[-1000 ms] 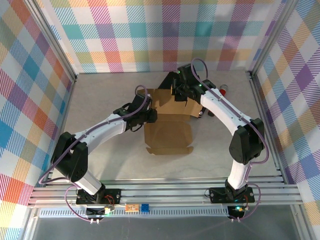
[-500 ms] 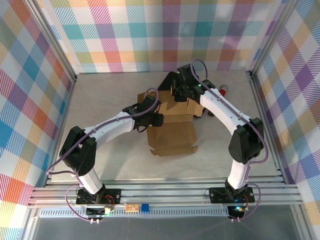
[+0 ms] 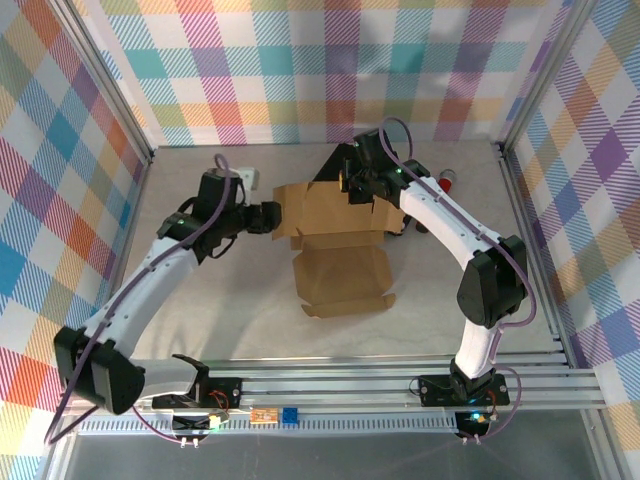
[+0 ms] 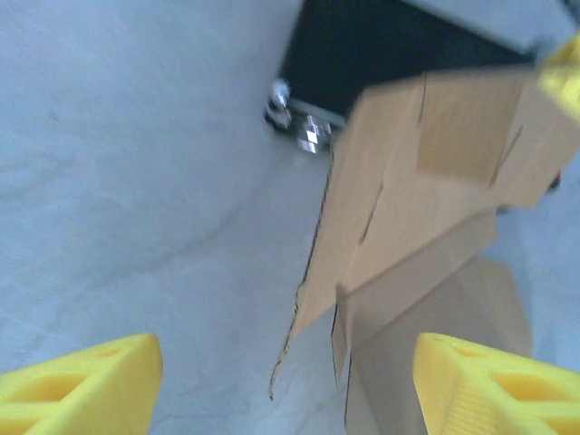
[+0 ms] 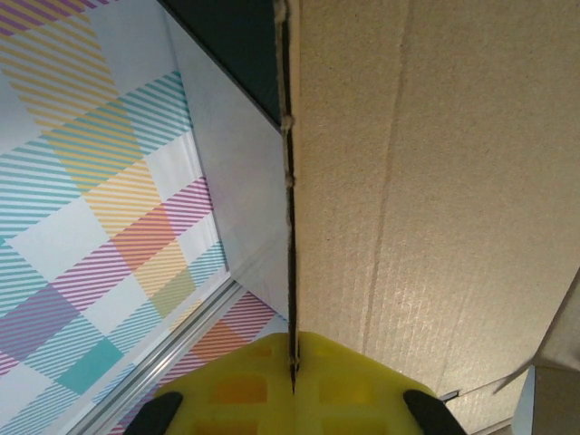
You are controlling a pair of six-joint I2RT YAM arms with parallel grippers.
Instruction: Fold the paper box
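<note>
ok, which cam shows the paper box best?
Top external: the paper box shows whole, with the near panel lying flat and the far part lifted. Left wrist gives a blurred look at the lifted part, with its flaps and slits. Right wrist is a close-up of one panel, its edge pinched in the right gripper.

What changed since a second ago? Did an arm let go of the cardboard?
The left pincer opened and pulled back leftward, away from the paper box's left edge, which it seems to have let go. The box's near panel slid a little to the right. The right pincer stayed shut on the box's far edge, and the black case behind stayed put.
</note>
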